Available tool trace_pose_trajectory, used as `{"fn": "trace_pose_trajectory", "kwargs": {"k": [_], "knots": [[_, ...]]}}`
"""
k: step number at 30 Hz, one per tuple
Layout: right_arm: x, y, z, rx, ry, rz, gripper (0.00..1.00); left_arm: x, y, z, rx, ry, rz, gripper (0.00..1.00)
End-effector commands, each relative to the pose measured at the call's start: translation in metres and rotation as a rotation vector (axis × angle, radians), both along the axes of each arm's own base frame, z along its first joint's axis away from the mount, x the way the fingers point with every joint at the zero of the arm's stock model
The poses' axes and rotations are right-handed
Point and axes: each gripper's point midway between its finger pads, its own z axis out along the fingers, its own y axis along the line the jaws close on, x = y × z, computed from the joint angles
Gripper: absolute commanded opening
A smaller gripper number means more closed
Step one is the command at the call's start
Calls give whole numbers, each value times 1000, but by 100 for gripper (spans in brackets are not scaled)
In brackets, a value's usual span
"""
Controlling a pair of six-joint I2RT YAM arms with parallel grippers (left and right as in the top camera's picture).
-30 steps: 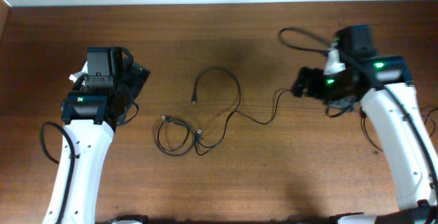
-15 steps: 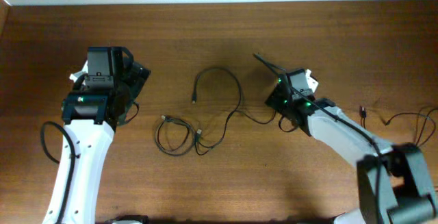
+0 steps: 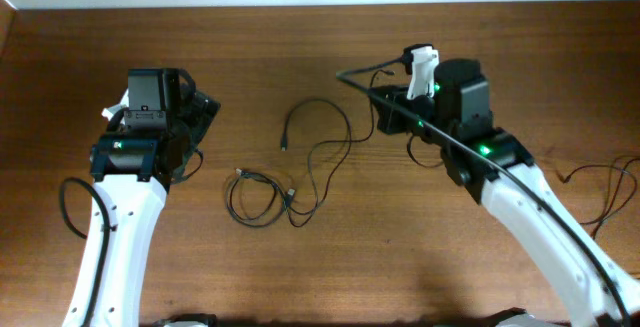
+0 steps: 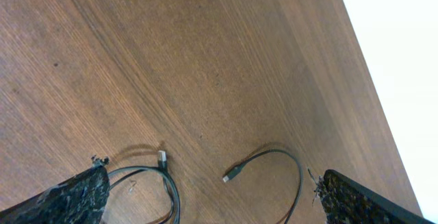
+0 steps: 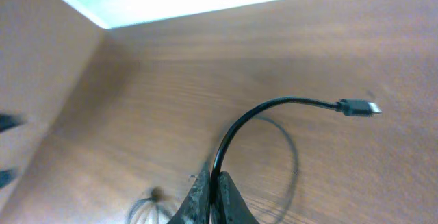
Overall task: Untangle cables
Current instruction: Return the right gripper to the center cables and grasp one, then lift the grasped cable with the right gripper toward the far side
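Right gripper (image 5: 211, 196): pinched tight on a thin black cable (image 5: 291, 100) arcing out to its plug | Left gripper (image 4: 209, 193): fingers wide apart | Other thin black cables (image 3: 289, 195): looped on brown wooden table (image 3: 300, 47) between both arms.

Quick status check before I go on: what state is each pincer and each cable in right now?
left pincer: open, holding nothing.
right pincer: shut on the held cable.
held cable: pinched near one end, its plug sticking out free in the air.
looped cable: lying in an open loop on the table, ungripped.
coiled cable: coiled flat on the table, ungripped.
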Motion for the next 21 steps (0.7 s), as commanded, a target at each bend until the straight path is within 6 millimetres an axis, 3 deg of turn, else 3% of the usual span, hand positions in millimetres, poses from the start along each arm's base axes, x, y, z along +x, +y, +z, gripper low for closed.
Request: {"fn": "trace_pose_trajectory", "kwargs": {"k": [1,3,6,7,9,11,12,14,16,18,20,21], "knots": [[-48,23,39,-64,-145,162,4,-1,4,4,19,-7,3,99],[-71,-15,40,-247,-137,-27,4,-1,4,4,19,-7,3,99],[-104,-30,49,-250,-118,-9,4,-1,4,4,21,-7,4,99],[-120,-27,43,-240,-70,50,4,0,6,5,26,-13,10,99],[-134,-22,20,-258,37,115,4,4,1,6,0,-30,-1,99],[-135,-12,-4,-292,119,162,4,-14,4,-5,17,57,-5,99],[-131,3,-14,-314,111,211,4,-31,17,-13,66,134,37,99],[-123,37,-38,-360,88,321,4,-47,40,-17,100,193,110,99],[-115,94,-91,-363,122,447,4,-63,64,-21,95,243,192,99],[-111,134,-130,-368,97,515,4,-70,67,-23,92,272,205,99],[-114,159,-166,-380,94,565,4,-70,67,-23,92,272,205,99],[-116,161,-175,-389,106,573,4,-70,67,-23,92,272,205,99]]}}
